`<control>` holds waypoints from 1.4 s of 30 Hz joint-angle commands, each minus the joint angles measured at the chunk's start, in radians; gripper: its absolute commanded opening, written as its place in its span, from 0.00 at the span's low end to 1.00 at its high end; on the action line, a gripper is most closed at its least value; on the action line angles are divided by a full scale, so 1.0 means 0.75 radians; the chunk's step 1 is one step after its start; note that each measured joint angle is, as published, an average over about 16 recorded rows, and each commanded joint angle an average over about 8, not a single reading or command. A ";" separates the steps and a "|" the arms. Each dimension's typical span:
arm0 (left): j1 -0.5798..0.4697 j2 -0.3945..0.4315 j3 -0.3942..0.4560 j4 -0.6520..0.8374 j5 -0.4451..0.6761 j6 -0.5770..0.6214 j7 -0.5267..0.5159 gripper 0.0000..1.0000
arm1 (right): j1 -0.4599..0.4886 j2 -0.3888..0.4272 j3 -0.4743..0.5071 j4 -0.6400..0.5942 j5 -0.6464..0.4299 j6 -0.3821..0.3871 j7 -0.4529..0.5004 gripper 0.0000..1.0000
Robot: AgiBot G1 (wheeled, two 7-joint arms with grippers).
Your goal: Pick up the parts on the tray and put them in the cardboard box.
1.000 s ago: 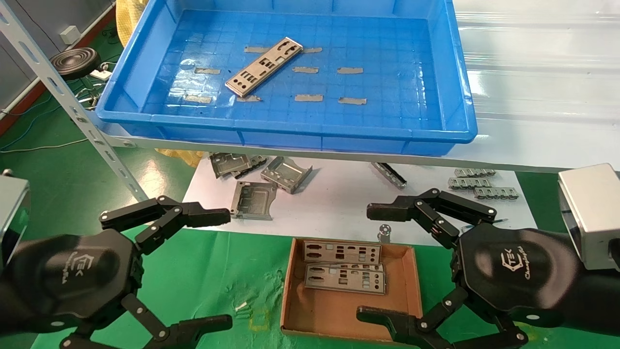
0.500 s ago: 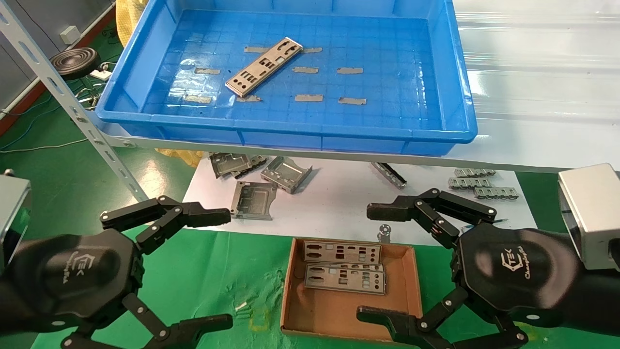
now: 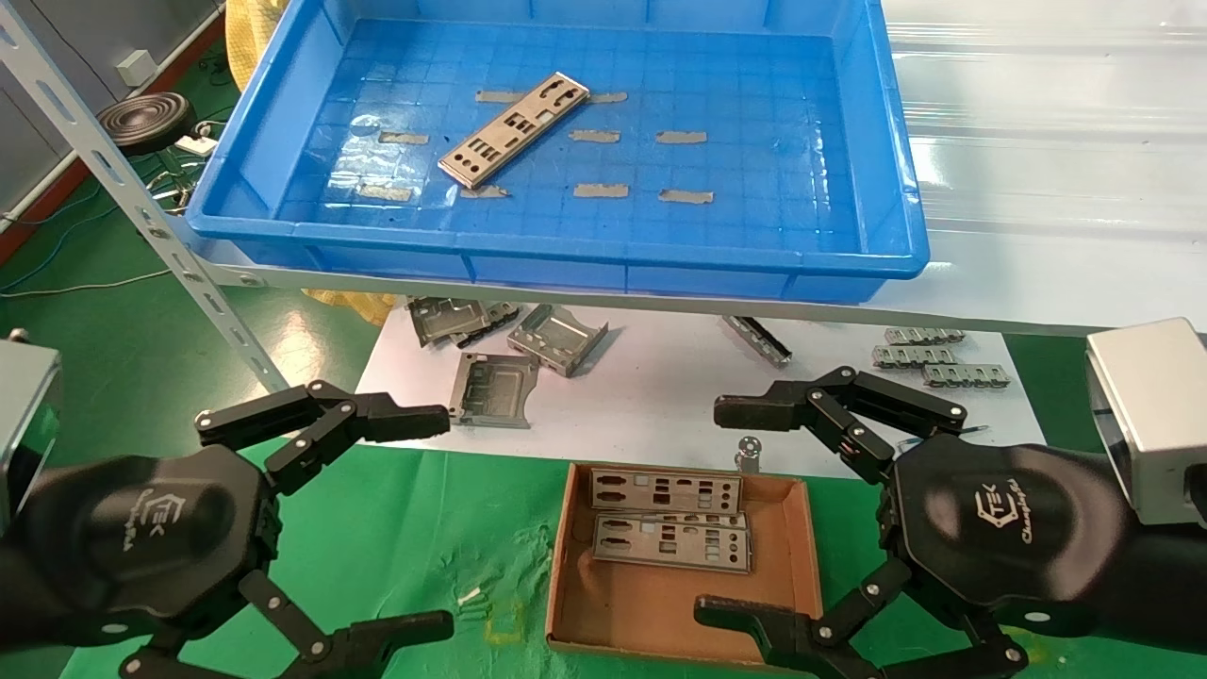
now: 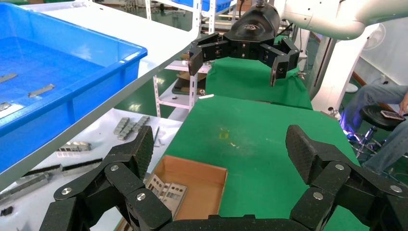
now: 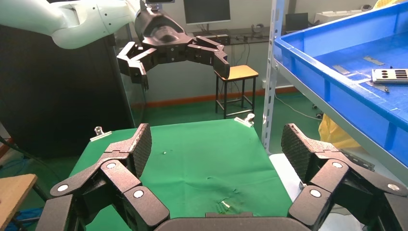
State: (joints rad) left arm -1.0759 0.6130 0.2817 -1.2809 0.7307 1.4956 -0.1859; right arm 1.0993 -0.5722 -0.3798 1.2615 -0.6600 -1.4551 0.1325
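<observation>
plate left: one punched silver plate (image 3: 514, 129) lies flat, diagonal, on the blue tray (image 3: 603, 259) floor
box: cardboard box (image 3: 801, 547) holds three plates
handling: probably light, stiff, slippery; pinch a long edge
grippers: left gripper (image 3: 420, 519) and right gripper (image 3: 731, 514) both spread wide, holding nothing, raised near the box

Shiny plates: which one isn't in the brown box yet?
The plate lying slanted in the blue tray on the shelf. The other three plates already lie in the box.
</observation>
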 commanded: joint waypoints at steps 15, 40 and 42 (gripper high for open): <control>0.000 0.000 0.000 0.001 0.000 0.000 0.000 1.00 | 0.000 0.000 0.000 0.000 0.000 0.000 0.000 1.00; 0.000 0.000 0.000 0.001 0.000 0.000 0.000 1.00 | 0.000 0.000 0.000 0.000 0.000 0.000 0.000 0.00; 0.000 0.000 0.000 0.001 0.000 0.000 0.000 1.00 | 0.000 0.000 0.000 0.000 0.000 0.000 0.000 0.00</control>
State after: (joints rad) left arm -1.0762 0.6133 0.2821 -1.2805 0.7307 1.4956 -0.1858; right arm 1.0993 -0.5722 -0.3798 1.2615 -0.6600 -1.4551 0.1325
